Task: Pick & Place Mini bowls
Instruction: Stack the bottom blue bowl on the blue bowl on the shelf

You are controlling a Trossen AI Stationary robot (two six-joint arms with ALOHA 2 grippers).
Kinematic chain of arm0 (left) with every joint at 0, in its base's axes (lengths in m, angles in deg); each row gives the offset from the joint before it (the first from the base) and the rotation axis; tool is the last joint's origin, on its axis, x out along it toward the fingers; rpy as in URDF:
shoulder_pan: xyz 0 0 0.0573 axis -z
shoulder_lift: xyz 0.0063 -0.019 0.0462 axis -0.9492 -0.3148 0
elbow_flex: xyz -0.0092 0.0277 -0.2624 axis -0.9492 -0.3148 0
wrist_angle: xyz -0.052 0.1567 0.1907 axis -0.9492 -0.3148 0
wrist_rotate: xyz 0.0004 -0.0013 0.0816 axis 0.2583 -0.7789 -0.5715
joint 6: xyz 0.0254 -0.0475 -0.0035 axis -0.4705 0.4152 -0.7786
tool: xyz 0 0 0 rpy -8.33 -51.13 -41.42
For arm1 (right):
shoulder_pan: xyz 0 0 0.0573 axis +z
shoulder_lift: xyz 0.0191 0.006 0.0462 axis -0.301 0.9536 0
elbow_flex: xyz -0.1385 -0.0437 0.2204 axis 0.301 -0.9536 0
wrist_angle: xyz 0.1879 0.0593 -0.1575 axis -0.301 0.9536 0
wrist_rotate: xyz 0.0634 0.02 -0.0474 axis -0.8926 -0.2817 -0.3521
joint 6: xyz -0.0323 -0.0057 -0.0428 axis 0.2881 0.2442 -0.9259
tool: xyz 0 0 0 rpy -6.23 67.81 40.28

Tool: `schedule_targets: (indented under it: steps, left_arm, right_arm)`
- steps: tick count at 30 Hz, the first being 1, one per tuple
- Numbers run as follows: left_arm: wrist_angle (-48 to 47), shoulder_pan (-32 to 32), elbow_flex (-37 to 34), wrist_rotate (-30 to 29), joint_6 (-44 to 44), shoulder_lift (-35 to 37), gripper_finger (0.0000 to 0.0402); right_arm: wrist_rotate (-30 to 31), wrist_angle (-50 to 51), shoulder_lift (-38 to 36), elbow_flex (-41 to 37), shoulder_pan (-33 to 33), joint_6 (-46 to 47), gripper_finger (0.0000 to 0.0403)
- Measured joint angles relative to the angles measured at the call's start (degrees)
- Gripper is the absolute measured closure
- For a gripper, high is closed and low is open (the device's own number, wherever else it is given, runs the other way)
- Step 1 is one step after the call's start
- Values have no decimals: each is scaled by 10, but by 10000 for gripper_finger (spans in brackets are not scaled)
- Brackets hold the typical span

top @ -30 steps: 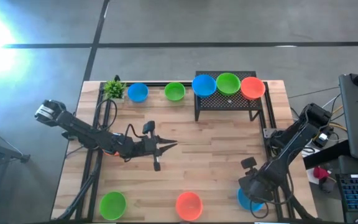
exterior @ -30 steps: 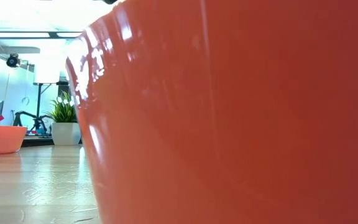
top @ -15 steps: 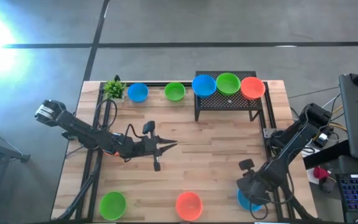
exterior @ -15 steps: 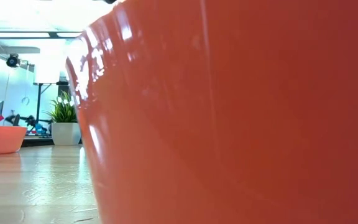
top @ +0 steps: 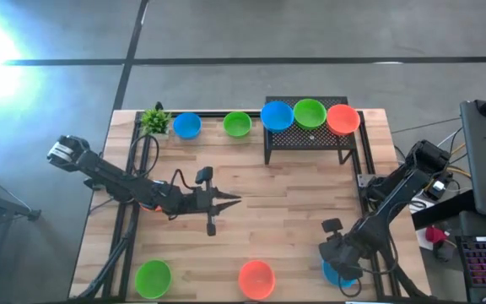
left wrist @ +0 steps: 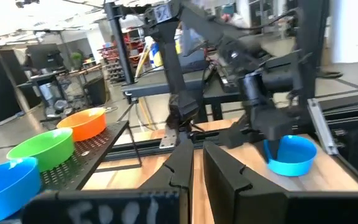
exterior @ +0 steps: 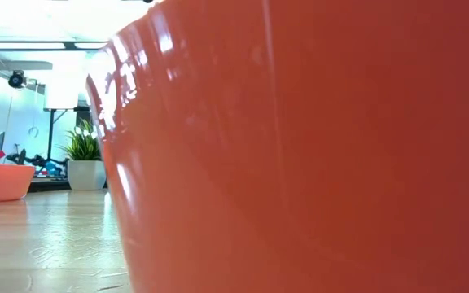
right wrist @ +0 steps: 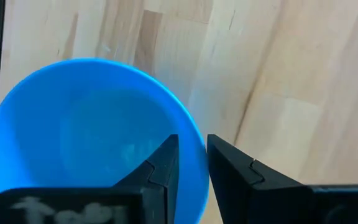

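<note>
Several mini bowls show in the high view. A blue bowl (top: 186, 126) and a green bowl (top: 237, 125) stand on the table's far part. Blue (top: 277, 116), green (top: 309, 112) and orange-red (top: 342, 119) bowls sit on a black rack (top: 306, 139). Green (top: 153, 277) and orange-red (top: 256, 279) bowls stand at the near edge. My right gripper (right wrist: 191, 149) points steeply down at the near right, part open at another blue bowl (top: 342, 274). My left gripper (top: 236, 200) hovers level over mid-table, its fingers (left wrist: 182, 165) almost together with nothing between them. My right gripper has the blue bowl's rim (right wrist: 196, 144) between its two fingers, one finger inside the bowl and one outside. The fingers come from above, pointing steeply down. The bowl stays mouth up (left wrist: 291, 155); whether its base rests on the table I cannot tell.
A small leafy plant (top: 154, 120) stands at the far left corner. The near orange-red bowl (exterior: 316, 146) fills most of the low view. The rack takes up the far right. Bare wood (top: 285, 198) lies between the two arms.
My right gripper has tipped a little steeper over the blue bowl and edged slightly toward the table's left. The bowls have kept their places.
</note>
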Motion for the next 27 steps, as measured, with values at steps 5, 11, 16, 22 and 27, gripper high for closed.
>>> schedule_targets:
  steps: [5, 11, 16, 22, 27]
  left_arm:
    - [0, 0, 0, 7, 0, 0, 369]
    - [0, 0, 0, 9, 3, 0, 369]
    - [1, 0, 0, 8, 15, 0, 369]
    - [1, 0, 0, 8, 16, 0, 369]
    - [1, 0, 0, 8, 16, 0, 369]
  right_arm:
    - [-1, -48, 0, -35, 0, 15, 322]
    - [0, -51, 0, -38, 0, 45, 368]
    - [13, -64, 0, -36, 0, 55, 392]
    - [18, -61, -4, 2, -1, 47, 394]
    - [48, -21, -6, 59, -7, 34, 394]
